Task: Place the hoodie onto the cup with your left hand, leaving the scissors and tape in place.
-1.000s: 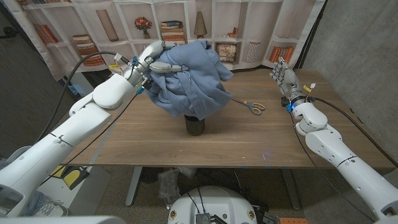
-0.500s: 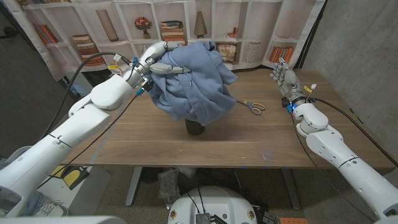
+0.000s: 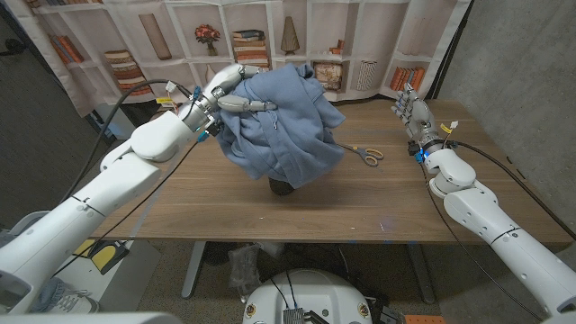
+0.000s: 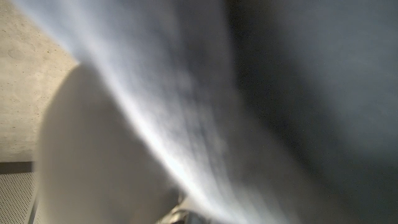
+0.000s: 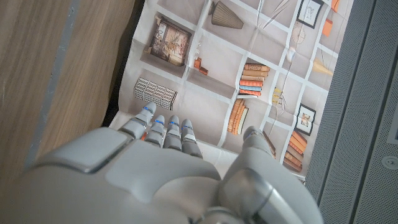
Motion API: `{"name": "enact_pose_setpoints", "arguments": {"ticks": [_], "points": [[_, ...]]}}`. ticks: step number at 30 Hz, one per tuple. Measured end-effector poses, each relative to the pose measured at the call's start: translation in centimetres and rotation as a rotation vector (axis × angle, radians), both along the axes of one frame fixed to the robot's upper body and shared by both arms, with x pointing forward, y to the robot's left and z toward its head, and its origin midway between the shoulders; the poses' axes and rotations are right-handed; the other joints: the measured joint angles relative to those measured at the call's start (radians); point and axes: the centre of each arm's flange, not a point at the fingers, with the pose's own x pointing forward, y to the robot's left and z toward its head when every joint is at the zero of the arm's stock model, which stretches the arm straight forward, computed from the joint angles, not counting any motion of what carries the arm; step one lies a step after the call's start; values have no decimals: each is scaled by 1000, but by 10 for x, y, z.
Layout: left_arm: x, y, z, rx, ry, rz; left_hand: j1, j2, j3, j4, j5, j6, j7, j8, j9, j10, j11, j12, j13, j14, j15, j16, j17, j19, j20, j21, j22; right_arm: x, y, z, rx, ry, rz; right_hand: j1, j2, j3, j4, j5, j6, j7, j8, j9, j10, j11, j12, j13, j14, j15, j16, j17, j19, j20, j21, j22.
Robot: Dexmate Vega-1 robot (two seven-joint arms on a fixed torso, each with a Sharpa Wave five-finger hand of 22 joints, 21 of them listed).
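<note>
I see the hoodie [image 3: 281, 121] bunched into one large blue-grey bundle, held up above the table [image 3: 207, 211]. My left hand [image 3: 232, 90] grips it at its upper left side, fingers curled into the cloth from the left. The fabric is soft and matte, folded in deep creases, with a lobe at the top and a heavier mass sagging at the lower right. A short dark mark, perhaps a drawstring or zip pull, shows near the middle of the bundle; I cannot tell which.

The cup [image 3: 282, 187] stands on the table directly beneath the hoodie. Only its dark lower part shows below the hanging cloth. The lowest folds hide its rim, and I cannot tell whether cloth and cup are touching.

The scissors [image 3: 364, 154] lie flat on the table just right of the hoodie, yellow-orange and grey handles pointing away from it, the blades running in under the edge of the cloth.

In the left wrist view, blurred blue-grey hoodie fabric [image 4: 249, 112] lies close across the lens, with a pale rounded shape beside it that I cannot identify.

My right hand [image 3: 412, 112] is well right of the hoodie, near the table's far right edge, fingers straight, close together and pointing up, holding nothing. The right wrist view shows the palm side of that hand [image 5: 155, 174] with fingers extended toward a printed bookshelf backdrop [image 5: 249, 81].
</note>
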Motion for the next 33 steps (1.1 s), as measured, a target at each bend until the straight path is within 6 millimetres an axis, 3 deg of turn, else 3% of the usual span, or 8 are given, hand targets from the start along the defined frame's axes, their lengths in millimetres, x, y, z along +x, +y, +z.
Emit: {"name": "enact_pose_setpoints", "arguments": {"ticks": [33], "points": [[22, 1, -29, -2, 86, 7, 0, 0, 0, 0, -9, 1, -1, 0, 0, 3, -2, -11, -6, 6, -6, -15, -14, -13, -13, 6, -5, -5, -5, -5, 18, -5, -8, 0, 0, 0, 0, 0, 0, 0, 0, 0, 0, 0, 0, 0, -4, 4, 0, 0, 0, 0, 0, 0]]}}
